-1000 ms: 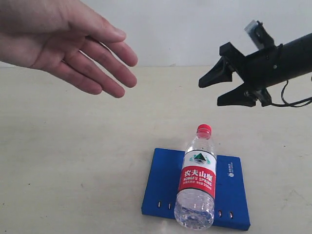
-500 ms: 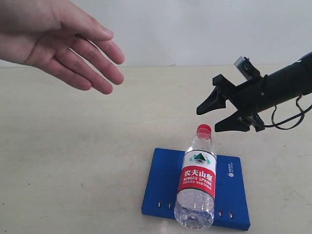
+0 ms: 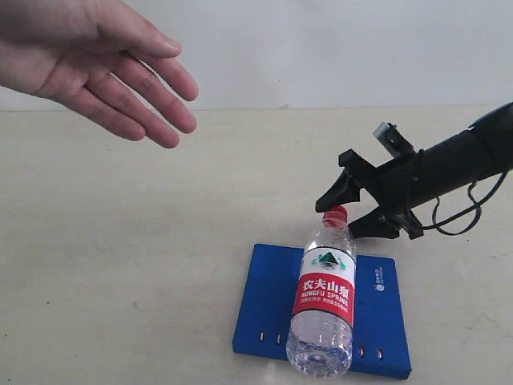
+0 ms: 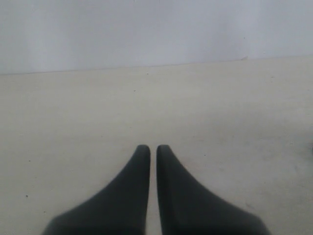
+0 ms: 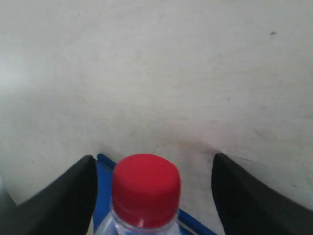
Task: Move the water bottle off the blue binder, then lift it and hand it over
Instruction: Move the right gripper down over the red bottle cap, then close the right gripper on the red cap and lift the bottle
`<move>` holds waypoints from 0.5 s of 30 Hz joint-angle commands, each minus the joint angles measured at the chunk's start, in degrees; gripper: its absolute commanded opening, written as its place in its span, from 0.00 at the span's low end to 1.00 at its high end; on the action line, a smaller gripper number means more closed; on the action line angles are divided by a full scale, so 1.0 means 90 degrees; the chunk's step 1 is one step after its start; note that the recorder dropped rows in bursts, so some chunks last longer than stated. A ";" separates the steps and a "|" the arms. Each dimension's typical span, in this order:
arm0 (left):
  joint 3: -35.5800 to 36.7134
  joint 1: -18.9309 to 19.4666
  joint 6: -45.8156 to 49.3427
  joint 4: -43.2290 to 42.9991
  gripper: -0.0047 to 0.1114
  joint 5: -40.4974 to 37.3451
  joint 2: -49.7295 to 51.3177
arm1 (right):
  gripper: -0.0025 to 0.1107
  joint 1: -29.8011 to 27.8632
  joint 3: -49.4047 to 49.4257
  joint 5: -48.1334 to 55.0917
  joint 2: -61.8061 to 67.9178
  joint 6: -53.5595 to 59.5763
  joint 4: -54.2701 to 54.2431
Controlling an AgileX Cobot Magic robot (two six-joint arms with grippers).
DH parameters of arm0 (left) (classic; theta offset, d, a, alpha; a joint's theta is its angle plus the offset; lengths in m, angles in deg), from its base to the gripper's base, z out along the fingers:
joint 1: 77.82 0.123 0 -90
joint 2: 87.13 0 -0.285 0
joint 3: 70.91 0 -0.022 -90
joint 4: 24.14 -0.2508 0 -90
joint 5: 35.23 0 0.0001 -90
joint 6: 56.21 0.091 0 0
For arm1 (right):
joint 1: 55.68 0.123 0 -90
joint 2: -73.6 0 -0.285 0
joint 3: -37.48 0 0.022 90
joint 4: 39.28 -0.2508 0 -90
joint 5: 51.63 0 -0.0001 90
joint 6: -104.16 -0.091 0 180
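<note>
Right hand spread, straddling the red cap; water bottle upright on blue binder. I'd descend past the cap, centre, then close gently. Left hand pressed together.

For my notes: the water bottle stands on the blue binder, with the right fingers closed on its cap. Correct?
No: the right wrist view shows the right fingers open beside the cap. The water bottle stands on the blue binder.
</note>
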 commanded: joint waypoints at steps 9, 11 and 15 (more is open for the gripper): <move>-0.0004 -0.0048 0.0036 0.0057 0.08 0.0070 -0.0024 | 0.02 0.0118 -0.0109 0.0468 0.0000 0.0962 -0.0727; -0.0004 -0.0048 0.0036 0.0057 0.08 0.0070 -0.0024 | 0.02 -0.0108 -0.0114 0.0483 -0.0306 0.1263 -0.0786; -0.0004 -0.0048 0.0036 0.0057 0.08 0.0070 -0.0024 | 0.02 -0.0744 -0.0114 0.0005 -0.1315 0.3316 -0.0773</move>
